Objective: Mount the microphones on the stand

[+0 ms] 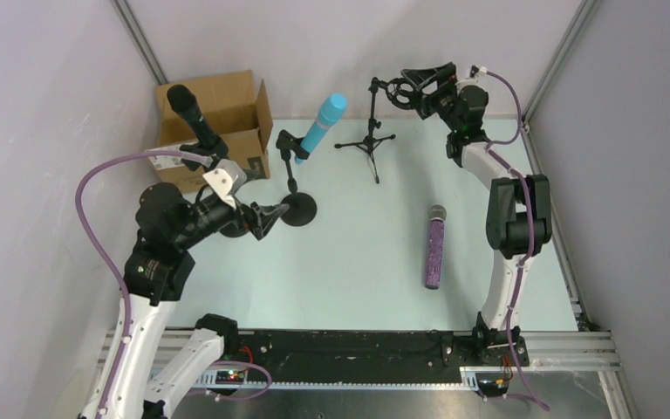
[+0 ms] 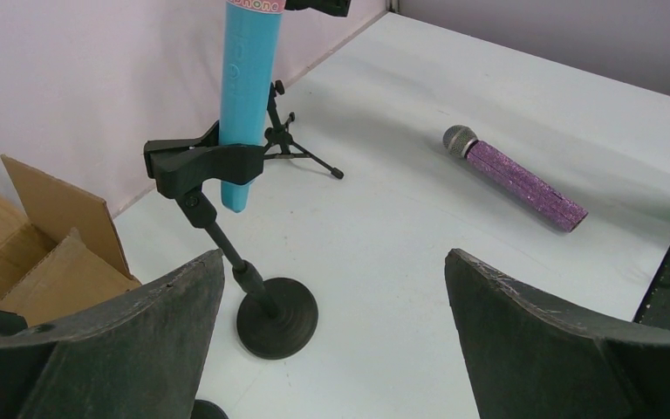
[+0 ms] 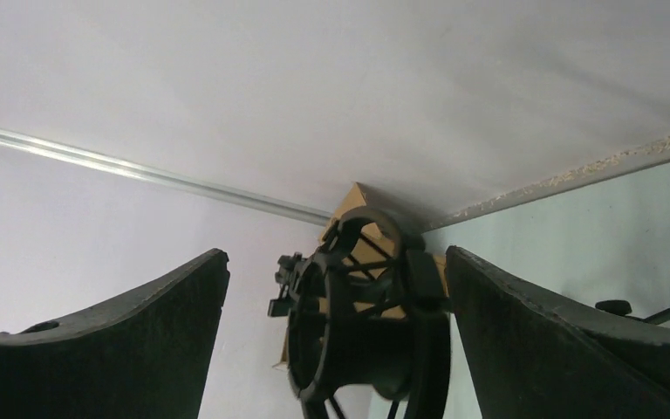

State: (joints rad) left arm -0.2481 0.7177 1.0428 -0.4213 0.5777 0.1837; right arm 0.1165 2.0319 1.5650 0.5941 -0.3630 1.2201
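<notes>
The turquoise microphone (image 1: 323,125) (image 2: 249,105) stands tilted in the black clip (image 2: 205,161) of a round-base stand (image 1: 299,208) (image 2: 276,316). The black microphone (image 1: 194,113) rises at a slant over my left arm, which hides its lower end. Flat on the table lies the glittery purple microphone (image 1: 435,247) (image 2: 513,176), silver head toward the back. My left gripper (image 1: 266,218) (image 2: 336,349) is open and empty, high beside the round-base stand. My right gripper (image 1: 427,83) (image 3: 336,340) is open at the back, its fingers either side of the tripod stand's ring-shaped holder (image 1: 406,92) (image 3: 371,314).
An open cardboard box (image 1: 218,122) (image 2: 44,253) sits at the back left, behind the black microphone. The small tripod stand (image 1: 371,140) (image 2: 301,148) is at the back centre. The edge of a second round base (image 2: 205,410) shows under my left gripper. Walls close in three sides.
</notes>
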